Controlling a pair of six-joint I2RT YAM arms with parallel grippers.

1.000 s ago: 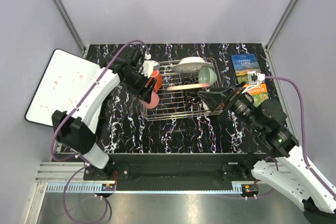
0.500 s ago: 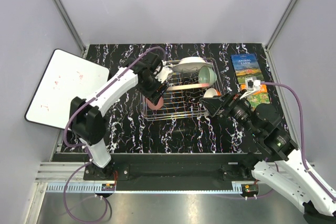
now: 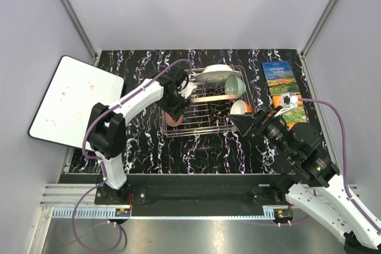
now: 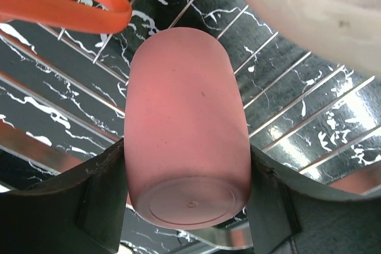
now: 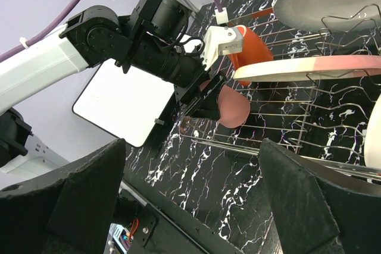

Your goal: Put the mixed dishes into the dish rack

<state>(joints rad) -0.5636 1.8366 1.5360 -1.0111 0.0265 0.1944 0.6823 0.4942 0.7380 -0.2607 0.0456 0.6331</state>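
Gripping pink handleless cup [image 4: 187, 129] by its sides, L gripper [image 4: 187, 203] jaws hold it over left end of silver wire dish rack [image 3: 205, 124], beside orange-red handled mug [image 4: 59, 1]. R gripper [image 5: 196, 206] jaws spread wide, empty, by rack's near-right corner.

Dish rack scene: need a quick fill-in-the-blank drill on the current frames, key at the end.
1. In the top view, the left gripper is shut on the pink cup over the ____ end of the dish rack.
2. The right gripper is ____ and holds nothing.
3. In the top view, the two books lie on the table to the ____ of the dish rack.

Missing words: left; open; right
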